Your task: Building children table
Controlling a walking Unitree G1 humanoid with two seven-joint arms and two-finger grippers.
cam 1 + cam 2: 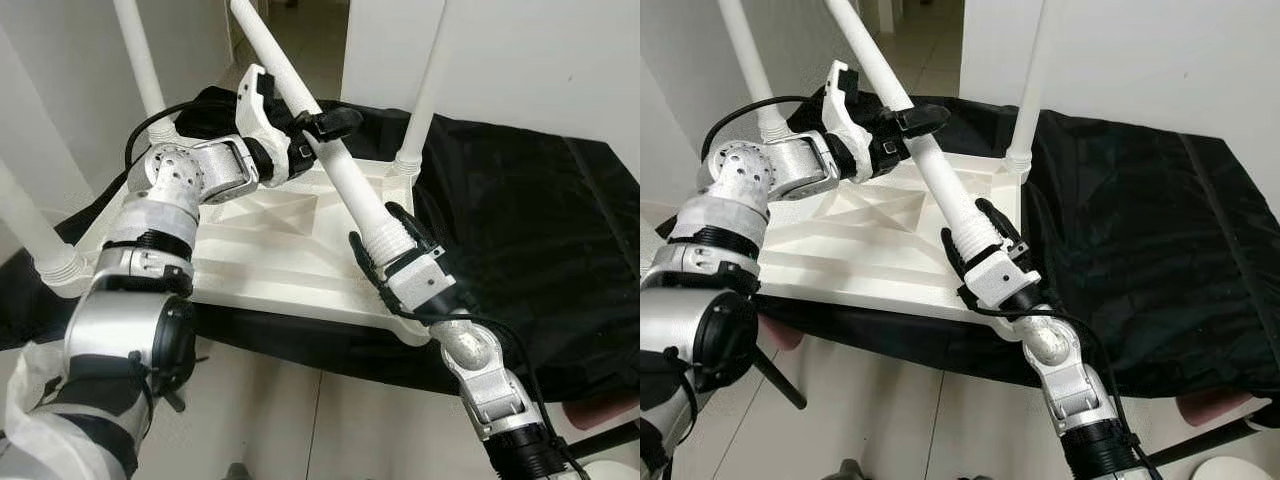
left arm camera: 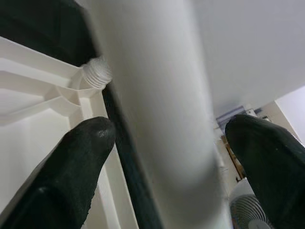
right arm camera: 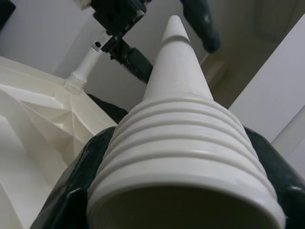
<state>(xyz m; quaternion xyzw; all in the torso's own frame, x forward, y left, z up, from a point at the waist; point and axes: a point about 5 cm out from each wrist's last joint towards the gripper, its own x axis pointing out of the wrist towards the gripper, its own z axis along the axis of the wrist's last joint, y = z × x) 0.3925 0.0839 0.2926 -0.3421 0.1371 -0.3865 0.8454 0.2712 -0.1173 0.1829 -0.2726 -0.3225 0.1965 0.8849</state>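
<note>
The loose table leg (image 1: 330,150) is held slanted over the near right corner socket of the upturned white tabletop (image 1: 270,250), which lies on a black cloth (image 1: 520,230); entering at this tilt, its threads would likely cross or miss the socket, and a slip could knock the three fitted legs. The right claw (image 1: 385,245) is clamped around the threaded end, fingers wrapping both sides. The left claw (image 1: 310,125) straddles the mid-shaft, fingers (image 2: 81,157) apart, contact uncertain.
</note>
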